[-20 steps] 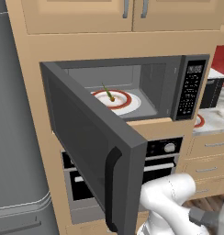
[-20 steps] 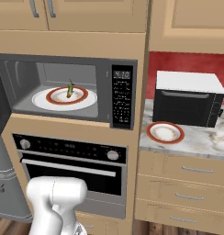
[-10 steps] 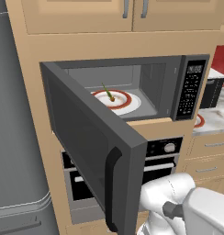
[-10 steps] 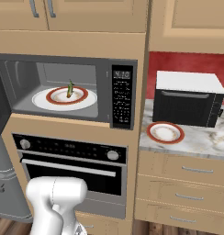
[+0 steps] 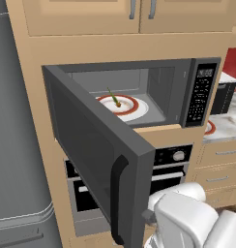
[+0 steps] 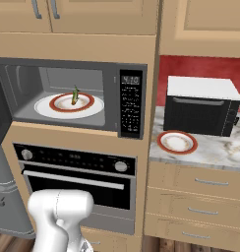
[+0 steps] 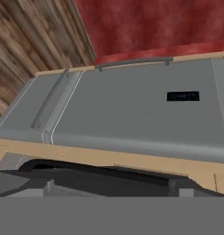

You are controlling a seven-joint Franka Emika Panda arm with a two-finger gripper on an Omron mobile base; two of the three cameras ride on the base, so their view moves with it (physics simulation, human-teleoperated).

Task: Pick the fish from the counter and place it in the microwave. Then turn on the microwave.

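**Fish on the plate, door wide open**

The fish [image 6: 74, 95] lay on a red-rimmed plate [image 6: 48, 108] inside the microwave [image 6: 129, 71]. That was the right spot for it, so the first half of the job looked done. The fish stuck up a little from the middle of the plate and looked steady.

The door [image 5: 98, 155] hung wide open, swung out to the left. It would likely have to be shut before the microwave could be turned on. The buttons [image 6: 130, 110] sat on the right of the microwave front.

The fingers were spread about as wide as they go and held nothing. Their tips showed at the bottom of the hand camera's picture. The hand looked out at a grey fridge [image 7: 132, 114], wooden floor and a red wall, well away from the fish.

Below the microwave was a black oven [image 6: 77, 177]. To the right, the counter [image 6: 215, 152] was pale marble. On it sat a second plate [image 6: 177, 141], in front of a small black-and-white oven [image 6: 200, 106]. Light wood cupboards were all around.
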